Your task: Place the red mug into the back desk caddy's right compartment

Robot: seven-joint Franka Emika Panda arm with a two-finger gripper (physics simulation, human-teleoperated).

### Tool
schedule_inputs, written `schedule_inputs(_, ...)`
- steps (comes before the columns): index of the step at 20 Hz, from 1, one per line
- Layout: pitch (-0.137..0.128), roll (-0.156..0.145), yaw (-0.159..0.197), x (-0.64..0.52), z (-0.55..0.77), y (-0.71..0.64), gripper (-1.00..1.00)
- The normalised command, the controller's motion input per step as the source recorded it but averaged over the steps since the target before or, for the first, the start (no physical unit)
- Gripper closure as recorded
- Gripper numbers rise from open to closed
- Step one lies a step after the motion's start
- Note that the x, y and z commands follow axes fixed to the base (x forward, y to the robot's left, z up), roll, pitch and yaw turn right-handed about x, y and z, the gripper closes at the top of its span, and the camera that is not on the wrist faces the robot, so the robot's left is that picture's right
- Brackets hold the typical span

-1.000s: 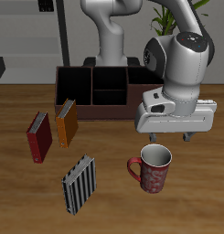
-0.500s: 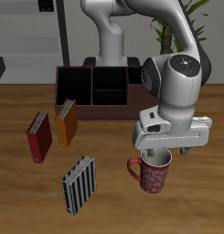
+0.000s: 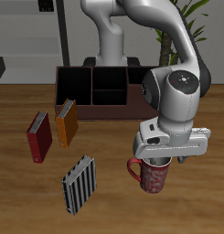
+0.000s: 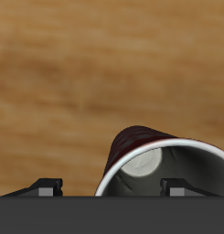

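The red mug [image 3: 151, 176] stands upright on the table near its front edge, its handle turned toward the striped book. My gripper [image 3: 165, 160] is open and sits right at the mug's rim. In the wrist view the mug [image 4: 159, 164] shows its grey-white inside, and the gripper [image 4: 113, 188] straddles the rim wall, one finger [image 4: 46, 187] outside and the other over the opening. The back desk caddy [image 3: 93, 90] is a long dark brown box farther back. Its right compartment [image 3: 138, 94] is partly hidden by my arm.
A dark red book [image 3: 38, 137] and an orange book [image 3: 67, 123] stand in front of the caddy's other end. A striped book [image 3: 80, 183] lies beside the mug near the front edge. A plant [image 3: 168, 18] stands behind the table.
The gripper has come down and toward the front edge, from above and behind the mug to its rim. The mug has not moved.
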Motion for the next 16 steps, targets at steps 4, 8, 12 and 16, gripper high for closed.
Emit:
schedule_inputs(4,0.007,0.02,0.002,-0.05,-0.03,0.09,1.0)
schedule_inputs(8,-0.009,0.048,-0.01,-0.14,0.08,0.24,1.0)
schedule_inputs(12,-0.029,0.016,0.003,-0.11,0.21,0.09,1.0)
schedule_inputs(16,-0.038,0.0,0.013,-0.25,0.38,-0.05,1.0)
